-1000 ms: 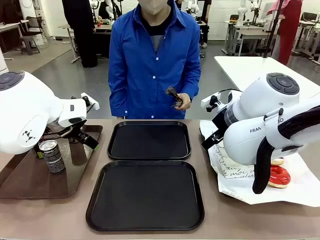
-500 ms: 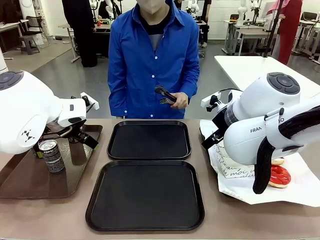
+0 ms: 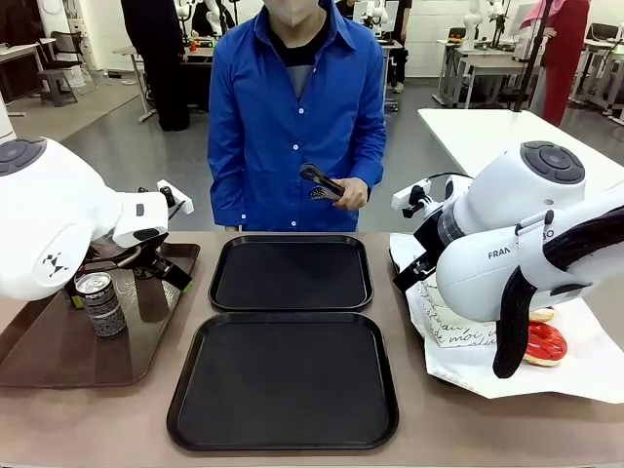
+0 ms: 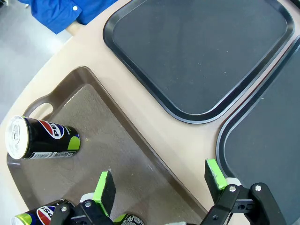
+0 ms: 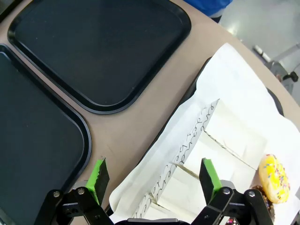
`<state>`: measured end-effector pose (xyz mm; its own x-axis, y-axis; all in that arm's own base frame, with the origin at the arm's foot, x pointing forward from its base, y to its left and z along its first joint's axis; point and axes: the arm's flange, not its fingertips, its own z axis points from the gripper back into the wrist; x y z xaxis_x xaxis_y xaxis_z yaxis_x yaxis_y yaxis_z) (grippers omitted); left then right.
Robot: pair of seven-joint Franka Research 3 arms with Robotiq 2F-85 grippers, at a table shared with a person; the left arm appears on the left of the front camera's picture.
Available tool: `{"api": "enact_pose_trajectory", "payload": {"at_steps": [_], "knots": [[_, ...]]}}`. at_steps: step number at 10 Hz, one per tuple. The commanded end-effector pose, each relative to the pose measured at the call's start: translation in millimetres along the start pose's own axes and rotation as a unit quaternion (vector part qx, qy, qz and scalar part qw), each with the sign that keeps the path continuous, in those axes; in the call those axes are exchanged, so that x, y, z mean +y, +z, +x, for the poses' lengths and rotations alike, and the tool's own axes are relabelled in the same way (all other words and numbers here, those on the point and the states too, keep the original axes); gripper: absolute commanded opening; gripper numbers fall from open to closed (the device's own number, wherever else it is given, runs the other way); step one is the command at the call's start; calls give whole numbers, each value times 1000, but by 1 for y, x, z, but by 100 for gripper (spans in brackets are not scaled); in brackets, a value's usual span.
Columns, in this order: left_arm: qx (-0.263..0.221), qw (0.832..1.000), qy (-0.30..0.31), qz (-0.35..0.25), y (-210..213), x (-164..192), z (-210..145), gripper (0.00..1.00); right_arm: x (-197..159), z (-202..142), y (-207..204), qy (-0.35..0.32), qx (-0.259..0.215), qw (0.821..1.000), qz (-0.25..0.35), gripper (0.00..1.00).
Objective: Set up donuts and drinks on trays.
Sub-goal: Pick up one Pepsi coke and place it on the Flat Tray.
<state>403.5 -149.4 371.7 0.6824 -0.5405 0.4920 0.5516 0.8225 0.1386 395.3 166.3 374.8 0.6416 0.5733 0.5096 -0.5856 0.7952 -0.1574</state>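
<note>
Tongs in person's hand are tilted flatter than second ago. Matte black rounded-corner far tray and near tray are laid at table centre. Slim black can is stood on glossy brown tray at left; red-glazed ring donut is set on creased white paper at right. Left gripper and right gripper are spread wide.

One brown tray carries two cans, perhaps a third, cut off at the frame edge. Right of that tray lie two black trays. Farther right are at least two donuts.
</note>
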Motion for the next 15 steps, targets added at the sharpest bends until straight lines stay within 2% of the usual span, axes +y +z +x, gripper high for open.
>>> {"api": "enact_pose_trajectory", "payload": {"at_steps": [1, 5, 6, 8, 10, 11, 13, 14, 15], "knots": [[0, 1000, 0, 0, 0, 0, 0, 100, 0, 0, 0, 0, 0, 1000, 0, 100], [0, 1000, 0, 0, 0, 0, 0, 100, 0, 0, 0, 0, 0, 1000, 0, 100], [-6, 1000, -15, 8, 28, -4, -9, 100, 5, -10, 23, 16, -17, 1000, -16, 100], [1, 999, -37, -9, 85, -11, -49, 100, 13, -57, 67, 59, -8, 998, -3, 100], [29, 998, -40, -48, 128, -11, -102, 100, 6, -112, 102, 62, 30, 998, -6, 100], [41, 997, -41, -46, 141, -11, -118, 100, 8, -136, 116, 61, 61, 996, 4, 100], [48, 996, -39, -56, 155, -18, -145, 100, 14, -175, 137, 92, 68, 993, 21, 100], [45, 998, -30, -28, 151, -18, -148, 100, 14, -182, 137, 103, 63, 993, 10, 100], [56, 996, -38, -51, 167, 19, -22, 100, 5, -166, 124, 92, 58, 987, -115, 100]]}}
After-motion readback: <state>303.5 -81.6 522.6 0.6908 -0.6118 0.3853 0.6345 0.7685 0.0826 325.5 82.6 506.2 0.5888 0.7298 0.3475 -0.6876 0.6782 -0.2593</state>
